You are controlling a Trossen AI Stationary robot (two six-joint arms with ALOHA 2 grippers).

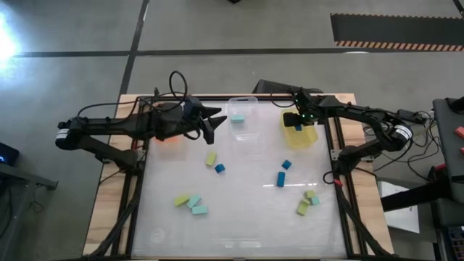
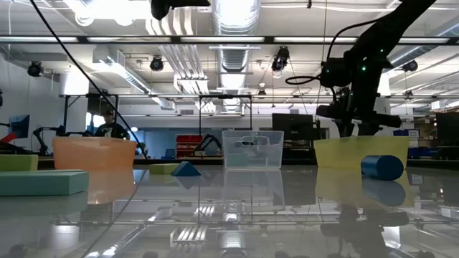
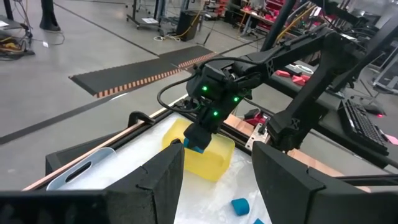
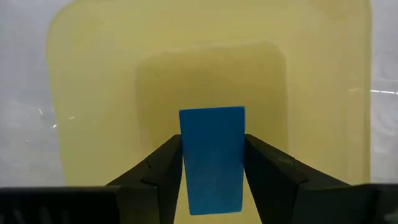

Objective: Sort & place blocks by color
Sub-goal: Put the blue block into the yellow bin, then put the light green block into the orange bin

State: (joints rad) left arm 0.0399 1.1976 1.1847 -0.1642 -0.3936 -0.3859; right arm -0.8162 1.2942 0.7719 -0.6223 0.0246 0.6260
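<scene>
A glossy white table [image 1: 239,217] stands in an open workshop. Three trays: orange [image 2: 94,153], clear [image 2: 252,149], yellow [image 2: 344,152]. The right gripper [image 4: 211,163] has its jaws clamped on a blue block [image 4: 212,155]; the left gripper [image 3: 214,180] has its jaws apart.

A glossy, mirror-smooth white table top [image 2: 237,215] was seen reflecting ceiling lights, edged by bare pale wood [image 1: 116,196] at lower left of the high view. Translucent plastic was shown in the yellow tray [image 4: 93,74], orange tray [image 2: 93,154] and clear tray [image 2: 252,149]. A matt, smooth dark blue block [image 4: 212,158] was framed between matt black fingers [image 4: 155,168].
</scene>
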